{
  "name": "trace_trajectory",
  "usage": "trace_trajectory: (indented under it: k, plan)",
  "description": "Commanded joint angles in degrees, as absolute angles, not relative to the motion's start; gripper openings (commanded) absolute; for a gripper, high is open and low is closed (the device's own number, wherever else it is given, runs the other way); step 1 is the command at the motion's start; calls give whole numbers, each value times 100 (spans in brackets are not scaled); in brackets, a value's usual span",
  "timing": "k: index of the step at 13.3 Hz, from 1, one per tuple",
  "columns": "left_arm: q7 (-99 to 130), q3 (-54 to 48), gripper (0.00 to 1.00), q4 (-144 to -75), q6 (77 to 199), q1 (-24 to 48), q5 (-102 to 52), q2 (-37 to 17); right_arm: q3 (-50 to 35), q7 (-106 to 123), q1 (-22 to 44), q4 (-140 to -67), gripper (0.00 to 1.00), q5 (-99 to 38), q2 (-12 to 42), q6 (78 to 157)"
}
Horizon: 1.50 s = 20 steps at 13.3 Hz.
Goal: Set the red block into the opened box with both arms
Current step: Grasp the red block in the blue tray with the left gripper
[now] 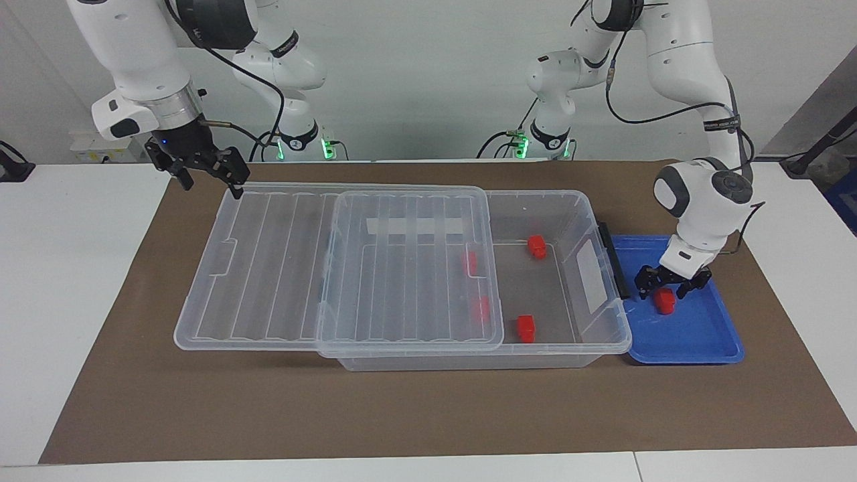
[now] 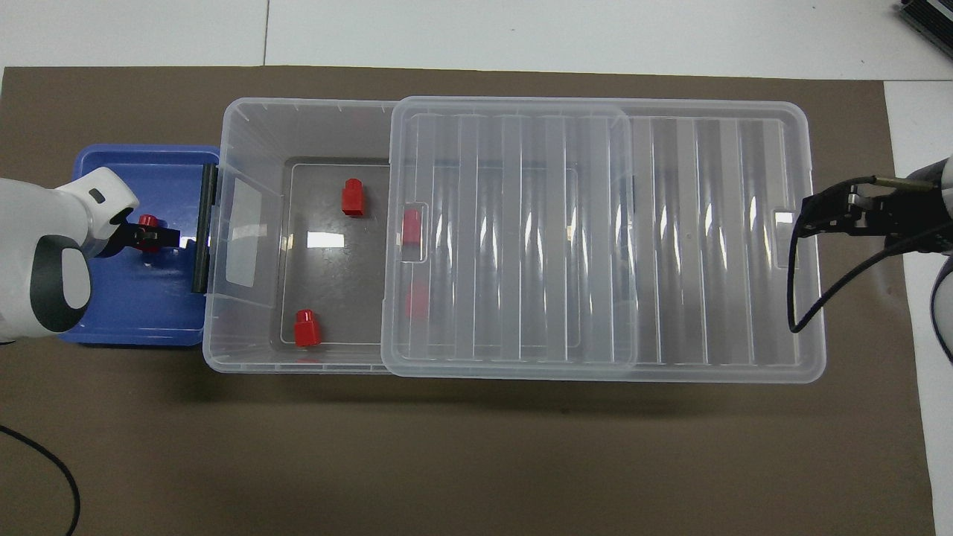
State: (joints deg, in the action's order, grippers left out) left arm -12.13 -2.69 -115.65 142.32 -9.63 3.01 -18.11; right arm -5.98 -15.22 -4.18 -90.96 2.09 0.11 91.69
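A red block (image 1: pixel 665 302) (image 2: pixel 148 223) lies in the blue tray (image 1: pixel 710 335) (image 2: pixel 126 313). My left gripper (image 1: pixel 664 292) (image 2: pixel 153 237) is down in the tray, open, with a finger on either side of that block. The clear box (image 1: pixel 589 214) (image 2: pixel 298 104) stands beside the tray. Its ribbed lid (image 1: pixel 281 268) (image 2: pixel 707 238) is slid toward the right arm's end, so part of the box is uncovered. My right gripper (image 1: pixel 207 177) (image 2: pixel 808 223) hangs open over the lid's outer end, holding nothing.
Two red blocks (image 1: pixel 536 246) (image 1: pixel 525 328) lie in the box's uncovered part, and two more (image 1: pixel 471 263) (image 1: pixel 481 308) show through the lid. A black latch (image 1: pixel 614 261) sits on the box's end beside the tray. A brown mat (image 1: pixel 428 408) covers the table.
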Motion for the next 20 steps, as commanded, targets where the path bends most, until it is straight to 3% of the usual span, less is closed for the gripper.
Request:
trace_trajectory:
  k: [1, 7, 8, 10, 16, 20]
  plan:
    - [-1371, -299, 86, -11619, 14352, -1028, 290, -1767, -659, -1617, -475, -9132, 100, 290, -9, 9105]
    - [-1362, -299, 8, -11593, 14291, -1020, 290, -1793, -650, -1617, -466, -9141, 100, 290, -9, 9097]
    - [-1354, -299, 0, -11523, 14187, -993, 290, -1802, -659, -1626, -466, -9141, 100, 281, -17, 9097]
    - [-1310, -308, 0, -11095, 13574, -932, 237, -1793, -659, -1617, -475, -9141, 100, 281, -18, 9097]
    - [-294, -387, 0, -8749, 10130, -564, -184, -1547, -650, -1635, -475, -9167, 100, 281, -26, 9097]
    - [1463, -378, 0, -8341, 9466, 376, -193, -1521, -650, -1644, -475, -9176, 100, 281, -35, 9097]
